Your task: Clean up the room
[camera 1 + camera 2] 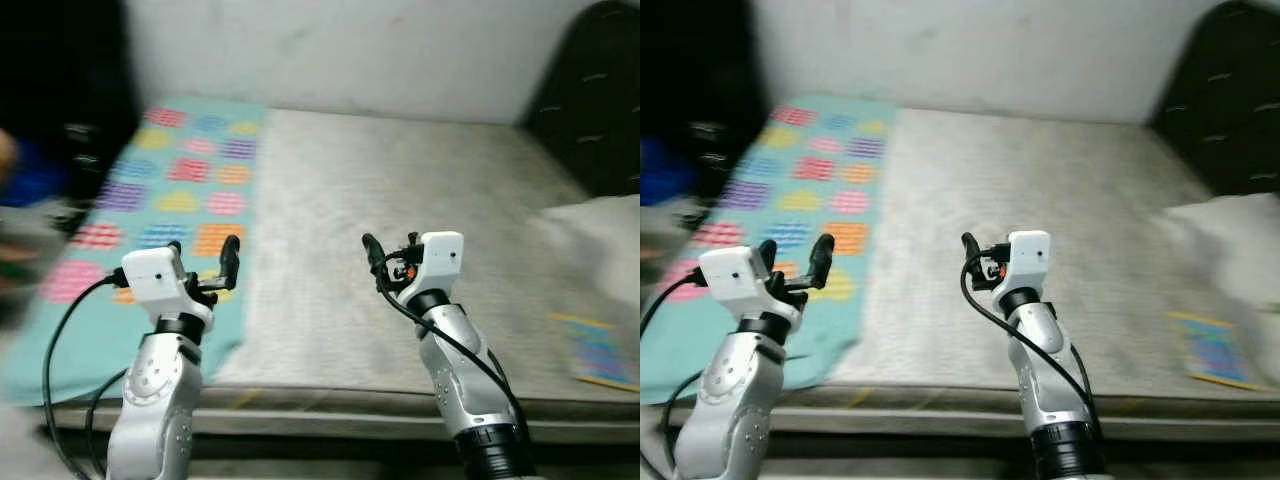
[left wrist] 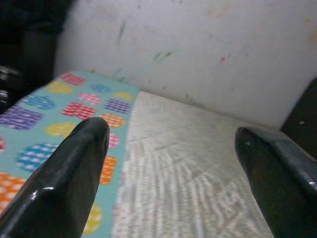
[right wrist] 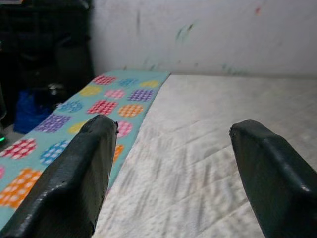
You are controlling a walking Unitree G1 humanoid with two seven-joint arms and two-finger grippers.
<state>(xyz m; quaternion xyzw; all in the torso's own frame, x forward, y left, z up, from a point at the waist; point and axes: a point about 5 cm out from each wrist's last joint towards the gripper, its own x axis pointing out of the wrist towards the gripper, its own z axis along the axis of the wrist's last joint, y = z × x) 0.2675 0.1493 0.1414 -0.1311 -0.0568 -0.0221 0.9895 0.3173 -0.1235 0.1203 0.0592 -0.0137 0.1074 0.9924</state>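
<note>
A bare grey mattress (image 1: pixel 400 180) lies in front of me. Along its left side is spread a teal blanket (image 1: pixel 180 190) with coloured dotted patches. My left gripper (image 1: pixel 203 255) hovers open over the blanket's near right edge, holding nothing. My right gripper (image 1: pixel 390 255) hovers open over the mattress near its front edge, also holding nothing. In the left wrist view the two black fingertips (image 2: pixel 84 144) frame the blanket's edge and the mattress. The right wrist view has the same bed between its fingertips (image 3: pixel 96 144).
A white pillow or cloth (image 1: pixel 600 240) lies at the right of the mattress, with a colourful flat book (image 1: pixel 603 352) in front of it. A black object (image 1: pixel 600 90) stands at the far right corner. Dark furniture and something blue (image 1: pixel 30 175) are at the left. A white wall (image 1: pixel 350 50) runs behind.
</note>
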